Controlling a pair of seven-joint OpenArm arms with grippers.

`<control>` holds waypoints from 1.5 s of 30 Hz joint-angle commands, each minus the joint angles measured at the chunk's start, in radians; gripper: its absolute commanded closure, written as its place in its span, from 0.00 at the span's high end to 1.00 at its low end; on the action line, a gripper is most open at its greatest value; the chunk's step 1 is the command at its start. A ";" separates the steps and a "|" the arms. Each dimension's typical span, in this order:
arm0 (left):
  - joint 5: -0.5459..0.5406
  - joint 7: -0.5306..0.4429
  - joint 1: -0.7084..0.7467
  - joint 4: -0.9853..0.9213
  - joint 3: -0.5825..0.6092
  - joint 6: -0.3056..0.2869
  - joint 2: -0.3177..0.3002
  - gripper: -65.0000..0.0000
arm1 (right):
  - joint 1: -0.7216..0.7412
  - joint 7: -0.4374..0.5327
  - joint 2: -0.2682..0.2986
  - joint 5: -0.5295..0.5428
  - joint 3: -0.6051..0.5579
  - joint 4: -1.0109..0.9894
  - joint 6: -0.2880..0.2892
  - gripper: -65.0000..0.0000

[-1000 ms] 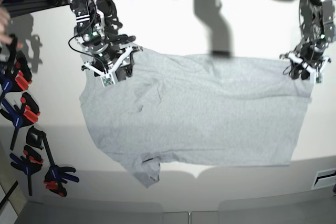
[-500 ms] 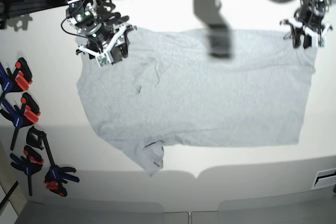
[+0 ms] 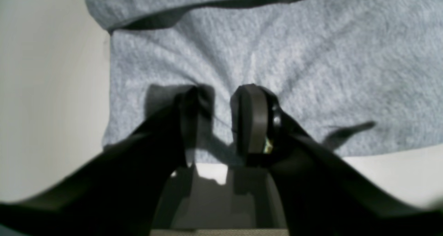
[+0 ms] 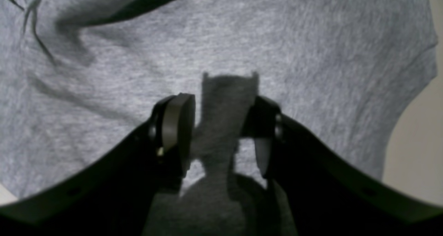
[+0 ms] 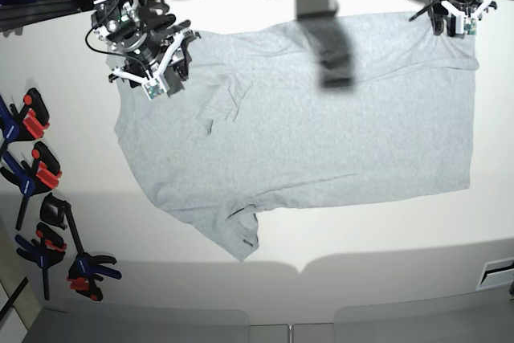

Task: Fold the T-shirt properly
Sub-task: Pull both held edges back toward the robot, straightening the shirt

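I see both end effectors, left [image 5: 454,20] and right [image 5: 157,78], gripping the T-shirt [image 5: 321,134], now dragged toward the frame's top, clamps [image 5: 40,198] lying at left.

My left hand [image 5: 454,14] is at the far corner, its fingers [image 3: 254,121] close together on a pinch of cloth. My right hand [image 5: 158,66] has its fingers [image 4: 174,125] wider apart, fabric between them.
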 commanded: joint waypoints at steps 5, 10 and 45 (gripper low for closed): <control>0.064 0.192 0.080 -0.024 -0.027 0.002 0.003 0.31 | -0.071 -0.208 0.079 -0.089 -0.002 -0.031 -0.020 0.42; 0.065 0.150 0.139 0.007 -0.035 0.005 0.003 0.31 | -0.095 -0.207 0.088 -0.088 -0.002 -0.030 -0.036 0.42; 0.065 0.167 0.060 0.239 -0.036 0.006 -0.006 0.31 | -0.061 -0.184 0.088 -0.092 -0.002 0.126 -0.076 0.42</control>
